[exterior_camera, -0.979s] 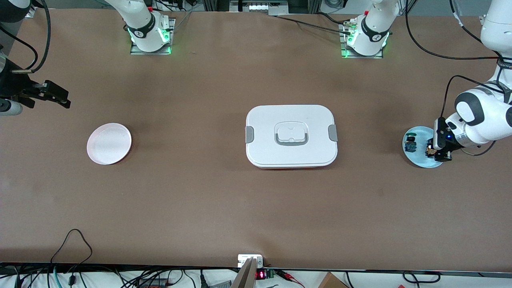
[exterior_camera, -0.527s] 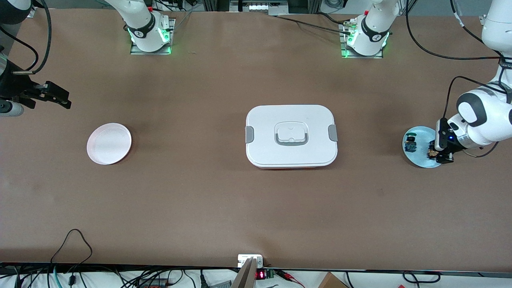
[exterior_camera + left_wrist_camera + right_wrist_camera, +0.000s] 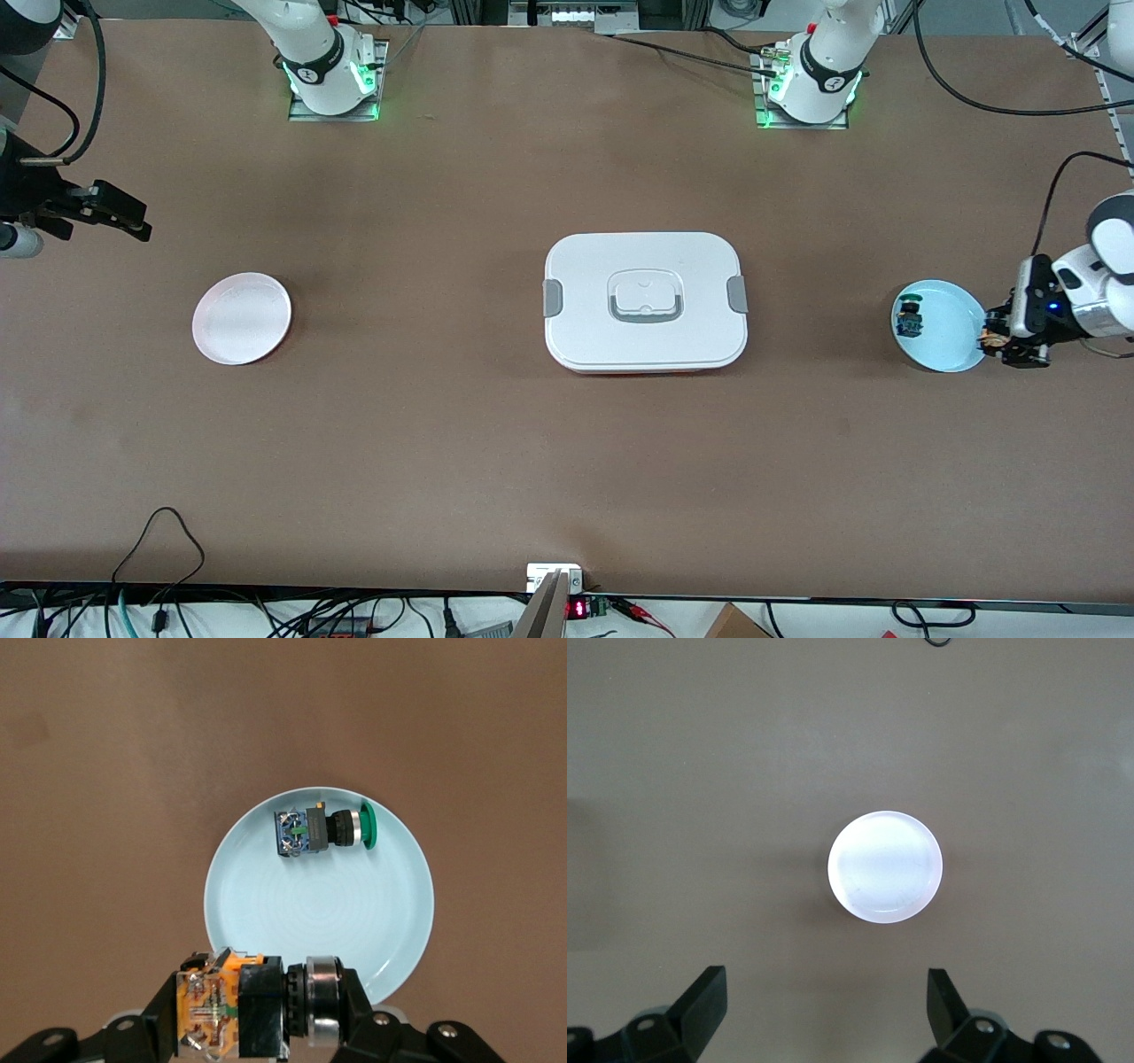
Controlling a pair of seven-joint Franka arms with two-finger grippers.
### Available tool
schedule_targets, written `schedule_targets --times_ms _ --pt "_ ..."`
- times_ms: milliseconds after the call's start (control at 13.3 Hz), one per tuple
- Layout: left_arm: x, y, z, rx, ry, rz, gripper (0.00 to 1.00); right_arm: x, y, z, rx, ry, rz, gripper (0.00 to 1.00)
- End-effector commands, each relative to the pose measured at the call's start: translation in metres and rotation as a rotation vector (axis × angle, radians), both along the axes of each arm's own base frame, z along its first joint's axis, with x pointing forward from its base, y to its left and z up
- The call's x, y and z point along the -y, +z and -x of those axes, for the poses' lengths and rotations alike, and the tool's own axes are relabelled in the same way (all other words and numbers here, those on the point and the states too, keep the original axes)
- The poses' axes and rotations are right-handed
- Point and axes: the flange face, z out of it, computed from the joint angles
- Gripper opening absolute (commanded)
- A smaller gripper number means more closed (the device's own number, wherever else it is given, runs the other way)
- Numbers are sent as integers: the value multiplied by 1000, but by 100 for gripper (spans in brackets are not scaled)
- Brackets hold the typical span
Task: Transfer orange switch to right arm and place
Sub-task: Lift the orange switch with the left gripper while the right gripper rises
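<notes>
The orange switch [image 3: 232,1010] has a black body, a silver ring and an orange block. My left gripper [image 3: 259,1014] is shut on it, end to end. In the front view the left gripper [image 3: 1005,341] hangs with the orange switch [image 3: 987,338] over the rim of a light blue plate [image 3: 946,350] at the left arm's end of the table. My right gripper [image 3: 133,221] hangs open over the table at the right arm's end. Nothing is between its fingers in the right wrist view [image 3: 827,992].
A second switch [image 3: 909,319] with blue and green parts lies on the blue plate [image 3: 319,921]. A pale pink plate [image 3: 241,317] sits near the right gripper. A white lidded box [image 3: 645,266] with grey clips stands mid-table.
My left gripper has carried the orange switch from over the blue plate's middle out to its rim, toward the left arm's end of the table. The right gripper has barely shifted.
</notes>
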Motion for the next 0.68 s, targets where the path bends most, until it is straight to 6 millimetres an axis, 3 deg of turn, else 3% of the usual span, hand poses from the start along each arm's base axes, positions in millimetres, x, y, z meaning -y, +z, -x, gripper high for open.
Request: schedule_targets --times_ms 0,226,452,603 --pt "10 33 1 -73 5 57 0 -5 2 0 -20 9 -35 100" --pt "25 60 11 -141 56 153 0 -23 2 3 -42 23 -118 100" --pt "57 70 16 -217 94 419 0 -36 -1 2 -47 21 -225 100" --pt "83 76 19 -270 114 647 0 -58 -6 0 -61 39 -302 100"
